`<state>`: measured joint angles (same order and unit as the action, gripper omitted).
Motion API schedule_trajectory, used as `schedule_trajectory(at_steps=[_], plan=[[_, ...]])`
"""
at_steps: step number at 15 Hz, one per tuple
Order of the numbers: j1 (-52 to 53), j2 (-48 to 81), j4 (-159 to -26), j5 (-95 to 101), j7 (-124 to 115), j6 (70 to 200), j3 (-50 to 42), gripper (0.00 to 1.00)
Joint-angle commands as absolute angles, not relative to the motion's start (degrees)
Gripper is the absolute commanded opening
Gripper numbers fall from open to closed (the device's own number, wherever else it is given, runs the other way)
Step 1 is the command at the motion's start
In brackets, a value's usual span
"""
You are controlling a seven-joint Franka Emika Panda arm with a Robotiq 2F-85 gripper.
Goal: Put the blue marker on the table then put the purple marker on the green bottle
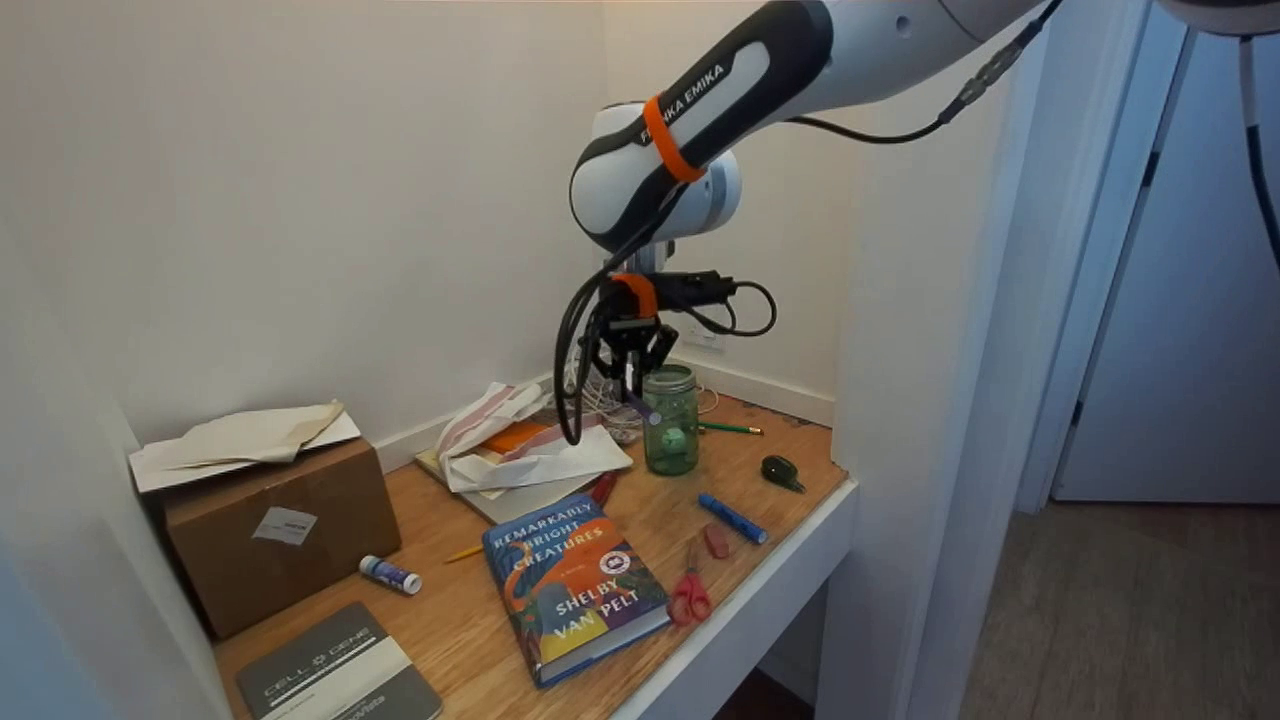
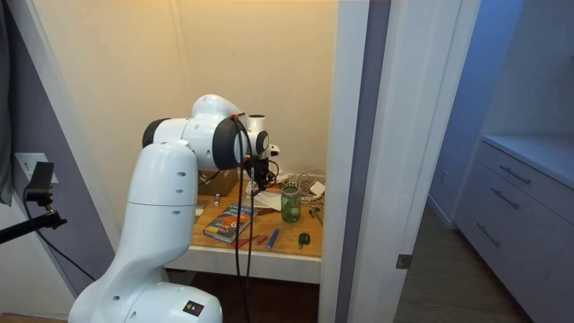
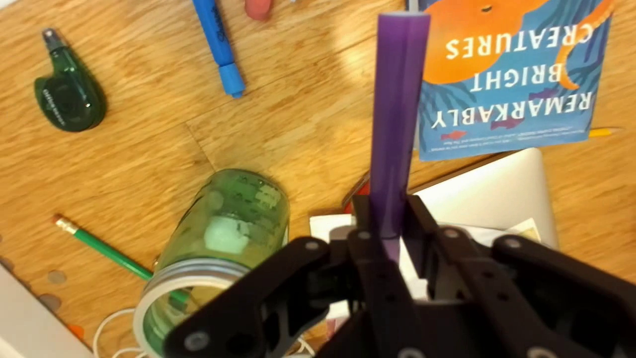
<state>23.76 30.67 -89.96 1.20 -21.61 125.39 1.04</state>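
Note:
My gripper (image 3: 390,214) is shut on the purple marker (image 3: 397,99), which sticks out past the fingertips. In an exterior view the gripper (image 1: 633,372) holds the purple marker (image 1: 644,408) tilted, above the table (image 1: 450,610). The green bottle (image 1: 671,435) is a translucent jar with a metal rim and a pale item inside. It stands upright beside the gripper, which is apart from it in an exterior view (image 2: 290,206). In the wrist view the bottle (image 3: 238,214) is left of the fingers, its mouth uncovered. The blue marker (image 1: 733,518) lies on the table; it also shows in the wrist view (image 3: 216,40).
A book (image 1: 575,590), red scissors (image 1: 690,597), a pinkish eraser (image 1: 716,541) and a dark green tape dispenser (image 1: 781,472) lie on the table. A green pencil (image 1: 732,428) and white cables lie by the bottle. Papers (image 1: 540,450) lie below the gripper. A cardboard box (image 1: 285,535) stands by the wall.

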Motion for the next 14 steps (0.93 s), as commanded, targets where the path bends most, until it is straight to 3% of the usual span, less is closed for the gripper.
schedule_trajectory(at_steps=[1,14], plan=[[21.9,31.1,-86.0,7.1,-17.6,122.4,1.8,0.04],[19.2,43.9,-70.8,12.3,-2.9,124.3,2.1,0.04]])
